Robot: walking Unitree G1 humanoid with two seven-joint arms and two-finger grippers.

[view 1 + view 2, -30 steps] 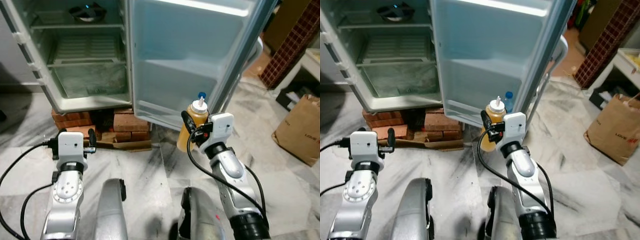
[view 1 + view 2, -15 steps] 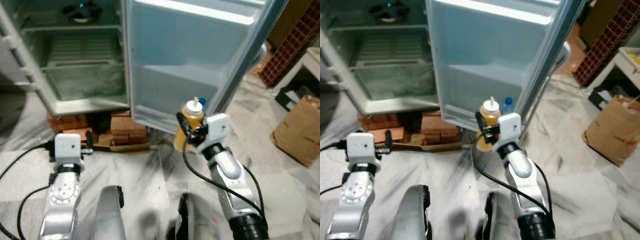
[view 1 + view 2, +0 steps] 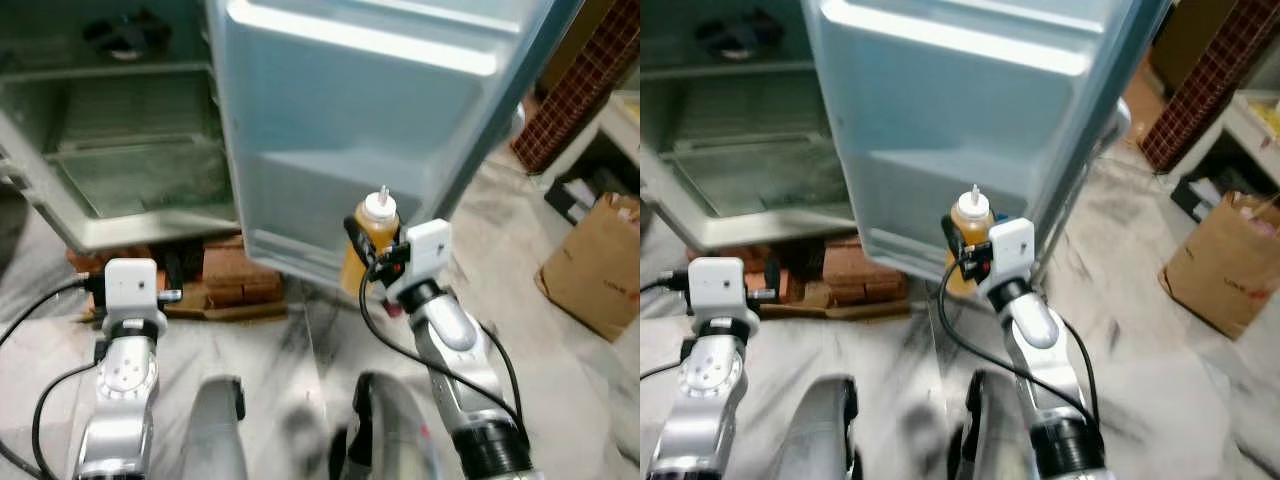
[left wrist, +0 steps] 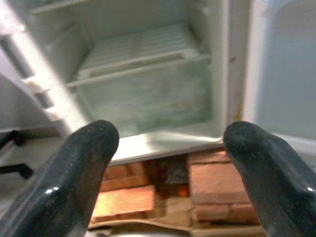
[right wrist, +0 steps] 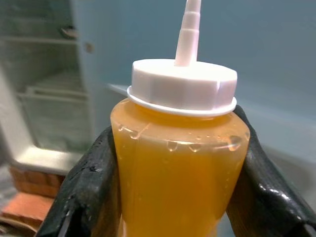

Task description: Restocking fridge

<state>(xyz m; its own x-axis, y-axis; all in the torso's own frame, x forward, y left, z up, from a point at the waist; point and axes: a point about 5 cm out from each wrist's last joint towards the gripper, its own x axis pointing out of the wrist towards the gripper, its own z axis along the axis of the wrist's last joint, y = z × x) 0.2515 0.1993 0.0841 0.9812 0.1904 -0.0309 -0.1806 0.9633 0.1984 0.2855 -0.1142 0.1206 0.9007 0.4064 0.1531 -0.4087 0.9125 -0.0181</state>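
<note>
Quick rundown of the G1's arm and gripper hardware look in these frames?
Both arms are jointed silver metal segments with round joint housings. Each wrist carries a white boxy camera module, fed by a loose black cable looping alongside the arm. The left gripper has two thick, rounded, glossy black fingers. The right gripper has the same shiny black fingers. The right forearm ends in a black collar.

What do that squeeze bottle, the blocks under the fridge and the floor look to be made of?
The squeeze bottle, held in the right gripper, looks like clear soft plastic: the amber liquid shows through, under a matte white plastic cap. The blocks look like rough reddish bricks. The floor seems to be polished marble or tile, pale with dark veins.
</note>
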